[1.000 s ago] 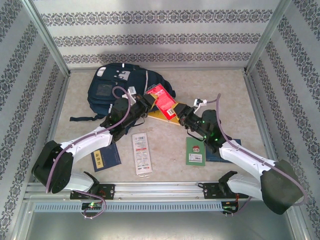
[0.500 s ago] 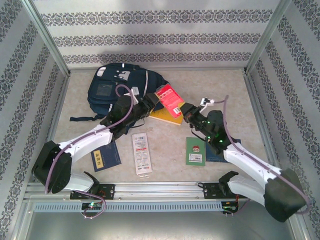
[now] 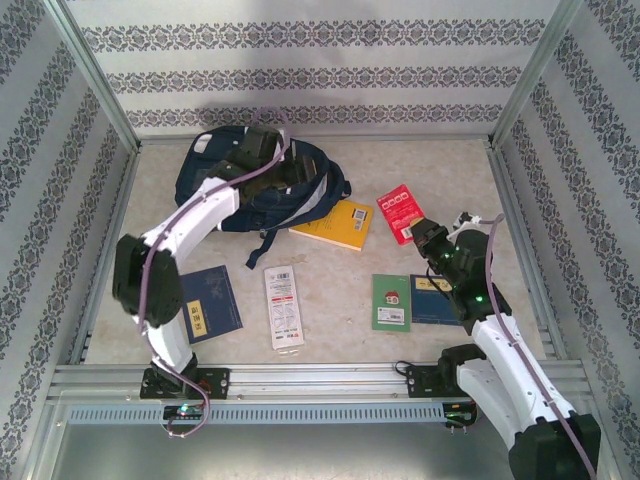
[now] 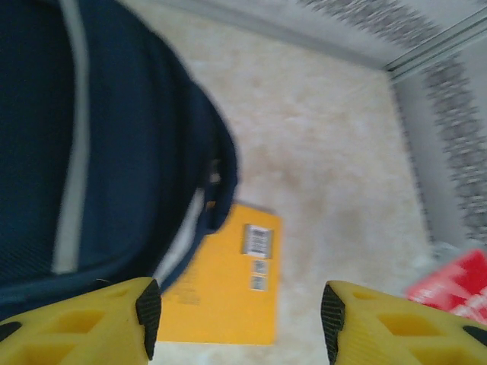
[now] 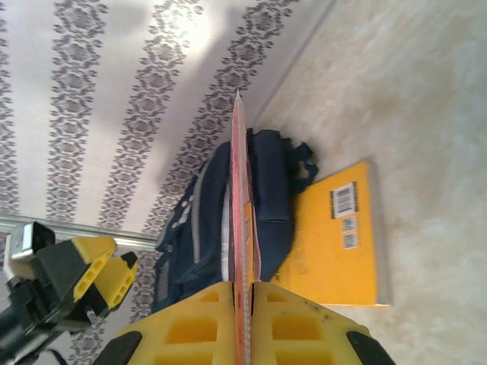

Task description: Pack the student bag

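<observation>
Top external view: the navy student bag (image 3: 240, 190) lies at the far left of the counter (image 3: 440, 170). The left fingers (image 3: 262, 143) hang over the bag's far end. At the right, well apart from the bag, the right fingers (image 3: 422, 233) grip a red book (image 3: 400, 212). A yellow book (image 3: 335, 223) lies just beside the bag. Nearer the arms lie a blue book (image 3: 210, 305), a white card (image 3: 283, 305) and a green booklet (image 3: 390, 300).

Left wrist view: the left fingers (image 4: 114, 319) stand apart with nothing between them, above the bag (image 4: 76, 152), whose edge overlaps the yellow book (image 4: 228, 289).

Right wrist view: the right fingers (image 5: 217, 319) are clamped on the red book (image 5: 241, 228), seen edge-on. Beyond it lie the bag (image 5: 266, 198) and the yellow book (image 5: 338, 236).
</observation>
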Robot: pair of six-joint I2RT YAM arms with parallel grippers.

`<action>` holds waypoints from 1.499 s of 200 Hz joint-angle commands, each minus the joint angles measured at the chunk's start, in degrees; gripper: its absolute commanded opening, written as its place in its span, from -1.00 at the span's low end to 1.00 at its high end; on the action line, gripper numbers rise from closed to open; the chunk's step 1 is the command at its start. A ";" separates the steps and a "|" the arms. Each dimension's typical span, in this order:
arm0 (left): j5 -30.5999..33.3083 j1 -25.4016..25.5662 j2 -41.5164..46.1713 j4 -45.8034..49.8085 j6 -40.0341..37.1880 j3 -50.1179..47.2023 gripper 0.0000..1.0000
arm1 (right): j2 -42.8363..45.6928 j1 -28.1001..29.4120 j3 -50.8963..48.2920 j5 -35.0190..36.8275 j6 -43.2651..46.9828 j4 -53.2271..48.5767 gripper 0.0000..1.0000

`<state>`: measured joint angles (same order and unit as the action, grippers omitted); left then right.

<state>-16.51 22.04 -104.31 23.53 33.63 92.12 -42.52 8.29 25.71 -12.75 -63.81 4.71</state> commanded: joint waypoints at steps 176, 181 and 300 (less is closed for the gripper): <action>-19.45 -9.13 -33.94 12.26 -3.17 36.47 -0.19 | -7.41 -1.88 -1.13 -5.94 6.36 2.26 -0.92; -19.89 -9.08 -34.04 11.76 -2.97 36.18 -0.24 | -7.70 -1.93 -1.19 -6.18 6.33 2.54 -0.92; -14.39 -8.25 -35.04 21.98 -7.75 43.01 -1.00 | -6.54 -1.50 -0.93 -7.41 6.42 1.88 -0.92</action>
<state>-31.81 13.39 -141.71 41.08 28.12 131.66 -50.33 6.85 24.71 -19.00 -58.46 5.78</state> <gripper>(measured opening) 0.058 0.095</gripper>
